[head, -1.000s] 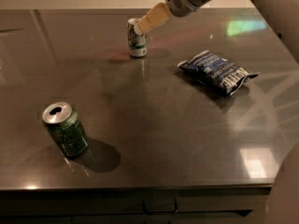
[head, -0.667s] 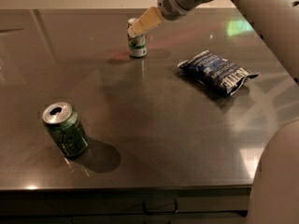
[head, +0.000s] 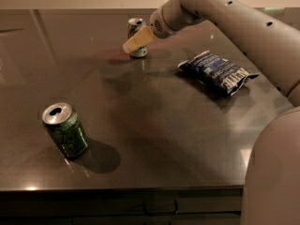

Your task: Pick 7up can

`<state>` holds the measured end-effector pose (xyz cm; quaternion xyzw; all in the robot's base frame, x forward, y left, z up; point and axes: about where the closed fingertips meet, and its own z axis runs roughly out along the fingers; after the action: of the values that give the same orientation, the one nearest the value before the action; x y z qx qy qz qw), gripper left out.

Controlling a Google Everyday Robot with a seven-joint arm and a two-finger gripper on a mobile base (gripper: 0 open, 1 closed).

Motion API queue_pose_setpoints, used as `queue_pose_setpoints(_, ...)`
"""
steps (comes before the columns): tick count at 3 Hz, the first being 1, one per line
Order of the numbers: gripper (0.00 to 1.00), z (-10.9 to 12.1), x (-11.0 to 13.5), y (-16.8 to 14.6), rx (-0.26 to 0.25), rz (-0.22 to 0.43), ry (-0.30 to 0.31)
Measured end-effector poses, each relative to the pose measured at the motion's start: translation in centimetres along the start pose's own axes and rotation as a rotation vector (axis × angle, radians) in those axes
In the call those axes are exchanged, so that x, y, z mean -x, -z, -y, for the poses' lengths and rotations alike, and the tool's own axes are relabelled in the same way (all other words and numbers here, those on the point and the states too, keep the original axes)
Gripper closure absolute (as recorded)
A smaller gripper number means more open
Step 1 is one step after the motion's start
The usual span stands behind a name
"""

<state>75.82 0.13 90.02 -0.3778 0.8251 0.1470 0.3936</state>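
Note:
The 7up can point(head: 135, 24), small with a silver top and a whitish and green label, stands at the far middle of the dark table point(head: 159, 125). My gripper point(head: 135, 41) reaches in from the upper right and sits right at the can. Its tan tip covers the can's middle, so only the can's top and base show. I cannot tell whether it touches the can.
A darker all-green can point(head: 65, 131), opened, stands near the table's front left. A blue chip bag point(head: 218, 72) lies at the right, below my arm point(head: 234, 18). My robot body point(head: 274, 172) fills the lower right corner. The table's front edge runs along the bottom.
My gripper has moved down and to the left, from beside the can's top to across its middle. The arm has swung further into view. The cans and the bag have not moved.

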Motion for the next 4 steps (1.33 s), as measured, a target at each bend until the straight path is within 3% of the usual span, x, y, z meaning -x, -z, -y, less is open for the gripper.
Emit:
queue_pose_setpoints(3,0.00,0.5,1.1,-4.5,0.043,0.073,-0.019)
queue_pose_setpoints(4,0.16,0.6,1.4,-4.9,0.050,0.079,-0.026)
